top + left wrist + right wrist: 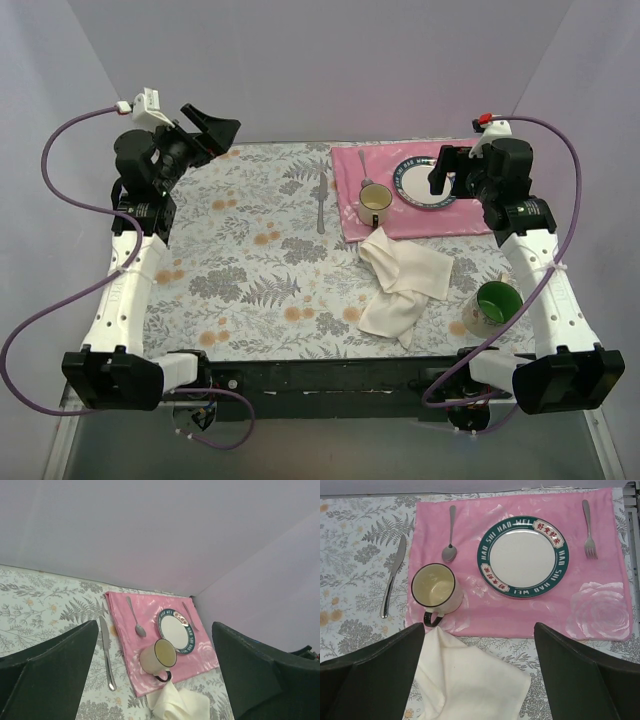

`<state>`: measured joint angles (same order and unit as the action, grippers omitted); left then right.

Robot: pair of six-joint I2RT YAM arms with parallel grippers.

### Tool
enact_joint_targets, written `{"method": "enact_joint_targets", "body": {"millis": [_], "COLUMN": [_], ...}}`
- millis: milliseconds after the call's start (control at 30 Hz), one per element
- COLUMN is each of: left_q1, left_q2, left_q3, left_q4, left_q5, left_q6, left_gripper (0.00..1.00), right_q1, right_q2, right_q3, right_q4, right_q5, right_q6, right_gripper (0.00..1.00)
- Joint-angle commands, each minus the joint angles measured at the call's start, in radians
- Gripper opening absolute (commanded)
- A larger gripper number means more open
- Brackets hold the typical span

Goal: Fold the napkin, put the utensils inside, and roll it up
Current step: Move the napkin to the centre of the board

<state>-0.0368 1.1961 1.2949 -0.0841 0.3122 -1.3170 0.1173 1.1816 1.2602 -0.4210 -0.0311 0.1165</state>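
I am hovering with both jaws released and empty, probably starting the fold, first needing to flatten the crumpled napkin point(405, 283).

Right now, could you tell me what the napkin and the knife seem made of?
The napkin looks like soft off-white cloth, matte, with folds and creases. The knife seems polished metal: silver with bright glints, though the exact metal is unclear.
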Motion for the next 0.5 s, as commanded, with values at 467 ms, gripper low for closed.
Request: {"method": "enact_joint_targets", "body": {"millis": [467], "left_q1": [-0.704], "left_q2": [0.208], "left_q3": [-0.19], "left_q4": [-0.069], "left_q5": [-0.156], "left_q6": [0.113], "left_gripper": [0.95], "right_q1": [0.164], "right_q2": [-0.04], "right_q3": [-0.445], "right_q4": [0.074], "right_q5": [-0.115], "right_q6": [0.176], "right_gripper": [0.99]}}
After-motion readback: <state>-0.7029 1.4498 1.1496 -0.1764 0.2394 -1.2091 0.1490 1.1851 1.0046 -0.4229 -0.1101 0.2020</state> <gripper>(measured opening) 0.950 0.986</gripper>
